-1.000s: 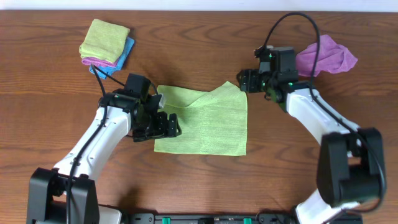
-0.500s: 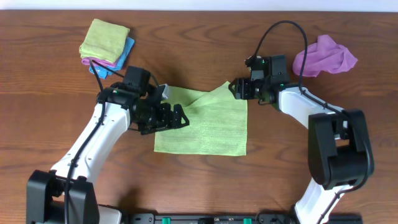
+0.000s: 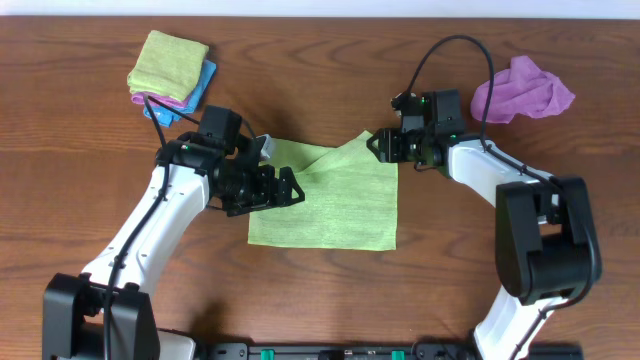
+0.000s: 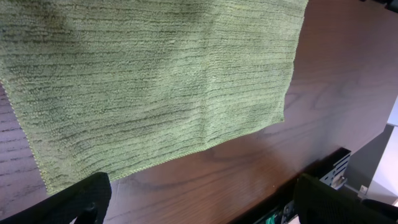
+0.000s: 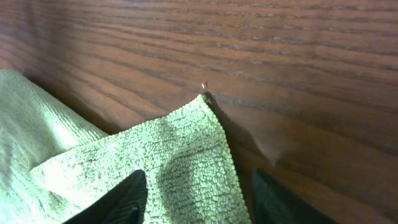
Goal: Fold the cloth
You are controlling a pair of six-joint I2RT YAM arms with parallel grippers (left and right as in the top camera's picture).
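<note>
Cloth (image 3: pixel 335 205) corner now sits inside the right pincer (image 5: pixel 200 198), jaws narrowing but still apart; the left pincer (image 3: pixel 283 190) hovers wide open. Fold-lift looks imminent.

The left arm (image 3: pixel 150 225) rises from the near-left corner and angles inward, elbow low. The left gripper (image 3: pixel 283 188) points right, its fingers (image 4: pixel 84 198) spread wide apart. The right arm (image 3: pixel 500 175) climbs from the near right, then bends back leftward. The right gripper (image 3: pixel 374 143) points left, its fingers (image 5: pixel 115 199) partly drawn in, with a clear gap between them.
</note>
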